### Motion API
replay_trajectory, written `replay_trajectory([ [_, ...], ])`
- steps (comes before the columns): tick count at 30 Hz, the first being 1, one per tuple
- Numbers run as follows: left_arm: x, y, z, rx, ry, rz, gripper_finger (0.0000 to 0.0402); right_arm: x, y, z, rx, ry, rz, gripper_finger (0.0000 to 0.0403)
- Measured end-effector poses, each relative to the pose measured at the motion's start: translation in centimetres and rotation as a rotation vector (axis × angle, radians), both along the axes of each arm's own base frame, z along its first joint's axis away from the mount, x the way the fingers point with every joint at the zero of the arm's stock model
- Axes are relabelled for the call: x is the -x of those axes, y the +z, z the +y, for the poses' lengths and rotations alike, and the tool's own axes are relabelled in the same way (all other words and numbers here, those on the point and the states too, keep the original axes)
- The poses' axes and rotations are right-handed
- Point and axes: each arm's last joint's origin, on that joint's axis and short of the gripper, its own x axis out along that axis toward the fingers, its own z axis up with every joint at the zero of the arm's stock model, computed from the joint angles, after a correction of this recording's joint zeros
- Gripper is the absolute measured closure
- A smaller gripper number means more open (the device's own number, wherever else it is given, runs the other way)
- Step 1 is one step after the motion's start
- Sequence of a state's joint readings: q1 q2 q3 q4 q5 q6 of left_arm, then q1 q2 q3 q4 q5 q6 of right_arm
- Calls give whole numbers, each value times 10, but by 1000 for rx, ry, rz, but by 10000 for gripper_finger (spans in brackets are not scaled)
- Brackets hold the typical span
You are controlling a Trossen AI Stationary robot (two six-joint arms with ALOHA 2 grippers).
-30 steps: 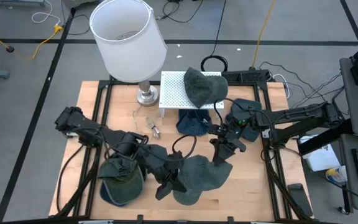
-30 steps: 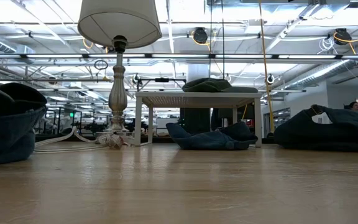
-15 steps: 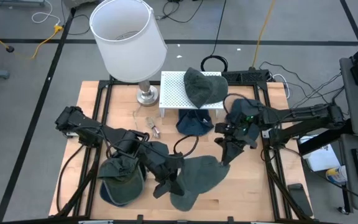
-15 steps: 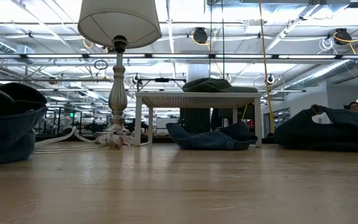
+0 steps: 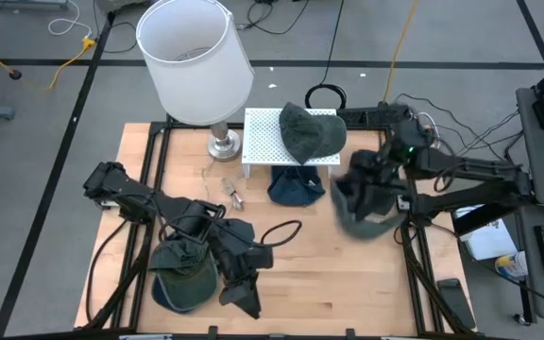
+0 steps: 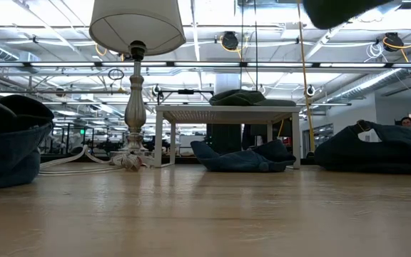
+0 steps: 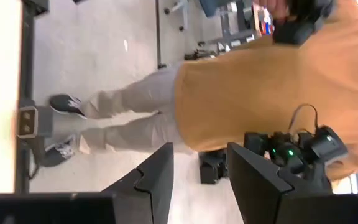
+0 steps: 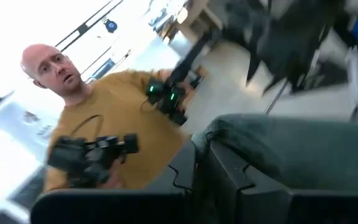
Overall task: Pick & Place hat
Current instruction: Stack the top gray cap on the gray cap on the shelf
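While the right gripper (image 5: 371, 194) hung above the table's (image 5: 348, 274) right side, its fingers (image 8: 225, 168) were clamped on the rim of a grey-green hat (image 5: 362, 212), which was lifted off the wood and sagging below the wrist, near the white perforated stand (image 5: 267, 137). Another dark hat (image 5: 305, 130) lay on that stand, a blue one (image 5: 296, 187) under it. Left gripper (image 5: 239, 288) hung high at the table's front, beside a green cap (image 5: 182, 269), fingers (image 7: 148, 177) apart and holding nothing. A person in an orange shirt (image 7: 260, 74) stood beyond the table. A lamp (image 5: 196, 61) stood at the rear left.
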State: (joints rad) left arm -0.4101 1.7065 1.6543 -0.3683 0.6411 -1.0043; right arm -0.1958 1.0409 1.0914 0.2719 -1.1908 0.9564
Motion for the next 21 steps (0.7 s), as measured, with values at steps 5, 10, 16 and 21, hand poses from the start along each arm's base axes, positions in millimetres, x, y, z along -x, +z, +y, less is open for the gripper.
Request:
replay_trajectory([
  [5,3,0,-5,28,-61,23,248,11,30,-15,112,-88,-216,390],
  [10,6,1,-6,73,-156,54,247,22,53,-34,240,-258,-419,390],
  [16,10,3,-6,144,-315,101,247,32,70,-54,451,-542,-652,390],
  [21,6,4,7,184,-348,135,247,37,75,-63,675,-689,-830,390],
])
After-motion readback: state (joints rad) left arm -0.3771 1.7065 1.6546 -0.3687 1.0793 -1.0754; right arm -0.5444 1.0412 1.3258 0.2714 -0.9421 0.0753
